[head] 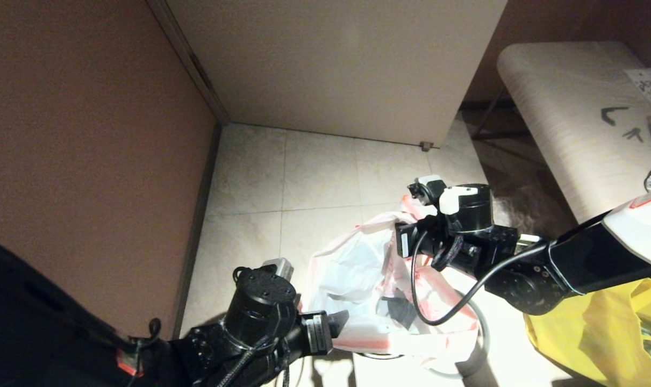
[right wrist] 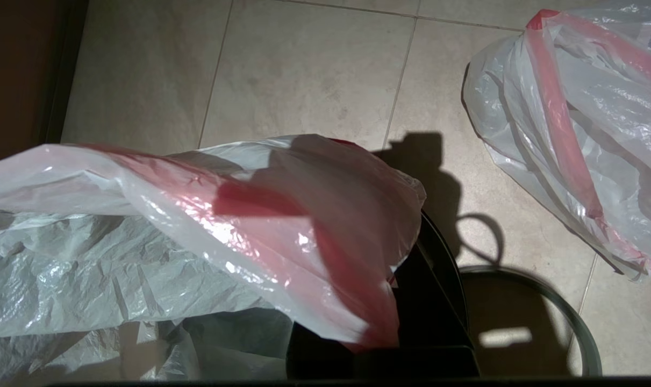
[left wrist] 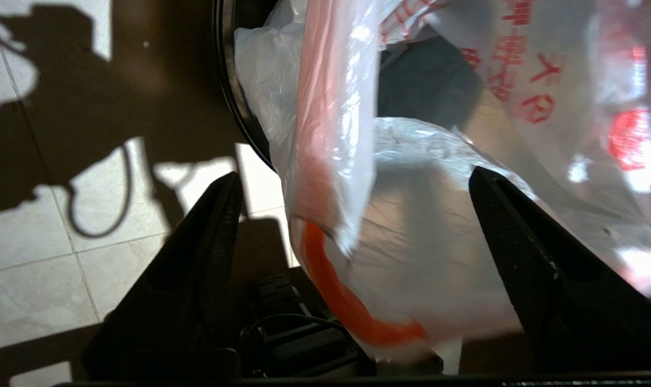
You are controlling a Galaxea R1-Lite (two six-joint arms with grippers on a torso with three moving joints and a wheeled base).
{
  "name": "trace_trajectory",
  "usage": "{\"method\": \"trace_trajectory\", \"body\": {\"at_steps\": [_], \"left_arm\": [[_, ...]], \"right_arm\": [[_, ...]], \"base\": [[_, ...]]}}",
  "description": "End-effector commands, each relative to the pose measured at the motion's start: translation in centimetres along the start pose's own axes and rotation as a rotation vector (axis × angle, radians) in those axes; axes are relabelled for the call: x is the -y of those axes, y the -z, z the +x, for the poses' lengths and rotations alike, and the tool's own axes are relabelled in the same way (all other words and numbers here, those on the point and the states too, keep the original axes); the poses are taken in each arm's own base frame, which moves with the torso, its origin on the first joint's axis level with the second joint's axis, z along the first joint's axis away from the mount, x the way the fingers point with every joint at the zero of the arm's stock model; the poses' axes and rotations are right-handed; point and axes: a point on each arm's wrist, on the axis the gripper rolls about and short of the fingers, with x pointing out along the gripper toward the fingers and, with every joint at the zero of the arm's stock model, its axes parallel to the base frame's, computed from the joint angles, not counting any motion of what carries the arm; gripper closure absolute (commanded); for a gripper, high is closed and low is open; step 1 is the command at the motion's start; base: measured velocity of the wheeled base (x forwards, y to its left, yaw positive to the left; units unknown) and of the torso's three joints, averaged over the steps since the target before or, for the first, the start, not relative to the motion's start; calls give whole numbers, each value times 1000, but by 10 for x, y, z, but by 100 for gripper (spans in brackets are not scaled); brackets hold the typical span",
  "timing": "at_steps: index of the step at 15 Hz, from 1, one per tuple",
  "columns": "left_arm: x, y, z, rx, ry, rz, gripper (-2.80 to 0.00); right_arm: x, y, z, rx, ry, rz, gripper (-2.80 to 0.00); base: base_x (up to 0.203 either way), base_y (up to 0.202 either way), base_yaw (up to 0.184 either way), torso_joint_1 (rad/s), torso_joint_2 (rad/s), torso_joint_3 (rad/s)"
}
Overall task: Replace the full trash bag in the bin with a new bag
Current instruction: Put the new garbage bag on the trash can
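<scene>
The new bag point(head: 352, 274), thin white plastic with a red edge strip, is draped over the black bin point(right wrist: 438, 279) and hides most of it in the head view. My right gripper point(head: 403, 242) holds the bag's far edge up; in the right wrist view the red edge runs into the gripper point(right wrist: 379, 349). My left gripper point(head: 338, 320) is at the near side, open wide, with the bag's point(left wrist: 427, 242) red-edged rim hanging loose between its fingers point(left wrist: 212, 242). The bin's rim point(left wrist: 226, 97) shows beside it. The full trash bag point(right wrist: 588, 123) lies on the floor beyond.
The grey hoop point(head: 484, 328) lies on the tiles right of the bin, also in the right wrist view point(right wrist: 564, 301). A yellow bag point(head: 599, 333) sits at the right under my right arm. A pale table point(head: 562, 118) stands far right; a brown wall point(head: 88, 161) closes the left.
</scene>
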Motion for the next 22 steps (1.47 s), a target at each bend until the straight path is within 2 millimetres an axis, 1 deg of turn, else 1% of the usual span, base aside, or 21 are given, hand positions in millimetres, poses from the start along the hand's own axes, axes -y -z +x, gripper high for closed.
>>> {"method": "trace_trajectory", "body": {"at_steps": [1, 5, 6, 11, 14, 15, 16, 18, 19, 22], "left_arm": [[-3, 9, 19, -35, -37, 5, -280], [-4, 4, 20, -16, -43, -6, -280], [-5, 5, 20, -9, -61, -4, 0], [-6, 0, 22, 43, -45, -21, 0], [-7, 3, 30, 31, -54, -8, 0], [-7, 3, 32, 27, -58, -7, 0], [-7, 3, 32, 28, -58, -7, 0], [-5, 1, 34, 35, -53, -10, 0], [-5, 0, 36, 37, -51, -12, 0], [-5, -5, 38, 50, -48, -20, 0]], "right_arm": [[-1, -4, -4, 14, -1, 2, 0], [-1, -4, -6, 14, -3, 1, 0], [-1, -5, -7, 15, -3, 1, 0], [-1, 1, -7, -3, -1, 0, 0], [0, 5, -9, -17, 14, -4, 0], [0, 6, -9, -19, 21, -6, -280], [-1, 5, -10, -13, 27, -6, -280], [-4, -3, -22, 5, 15, -12, -280], [-6, -6, -33, 5, 15, -18, -280], [-8, 3, -69, -129, 61, -56, -280]], "base": [[0, 0, 0, 0, 0, 0], [0, 0, 0, 0, 0, 0], [0, 0, 0, 0, 0, 0], [0, 0, 0, 0, 0, 0], [0, 0, 0, 0, 0, 0], [0, 0, 0, 0, 0, 0], [0, 0, 0, 0, 0, 0], [0, 0, 0, 0, 0, 0], [0, 0, 0, 0, 0, 0], [0, 0, 0, 0, 0, 0]]}}
